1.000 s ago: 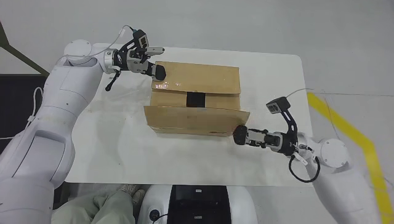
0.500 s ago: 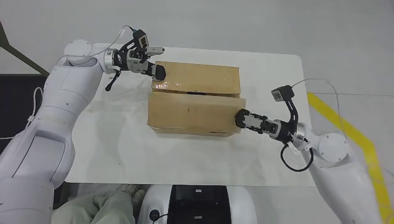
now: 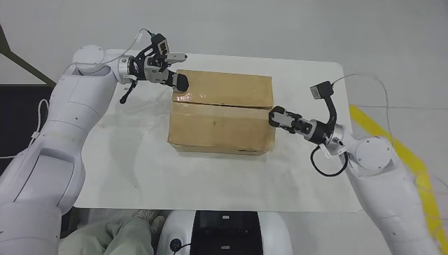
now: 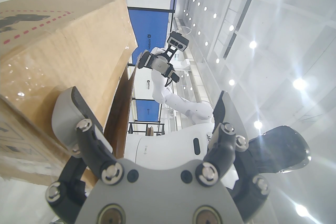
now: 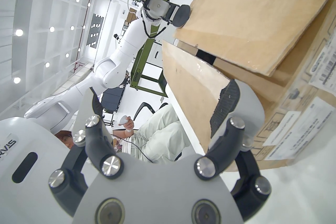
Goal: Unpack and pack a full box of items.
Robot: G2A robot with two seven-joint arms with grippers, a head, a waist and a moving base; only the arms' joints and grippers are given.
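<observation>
A brown cardboard box (image 3: 220, 111) stands in the middle of the white table (image 3: 126, 164). Its far flap (image 3: 224, 87) and near flap (image 3: 220, 123) both lie folded over the top, with a narrow seam between them. My left gripper (image 3: 178, 81) is at the box's far left corner, open, with one finger (image 4: 76, 104) against the box (image 4: 52, 51). At the right end of the near flap is my right gripper (image 3: 276, 118), open. One of its fingers (image 5: 228, 101) touches the edge of the flap (image 5: 194, 83), which sits slightly raised over the box (image 5: 249, 25).
Printed labels (image 5: 296, 130) cover the box's right side. Bare table lies left of the box and at its near right (image 3: 308, 178). A yellow floor line (image 3: 399, 150) runs past the table's right edge.
The near flap swung down from standing up and now lies over the box top. My right gripper moved with it toward the box's right end. The left arm stayed still.
</observation>
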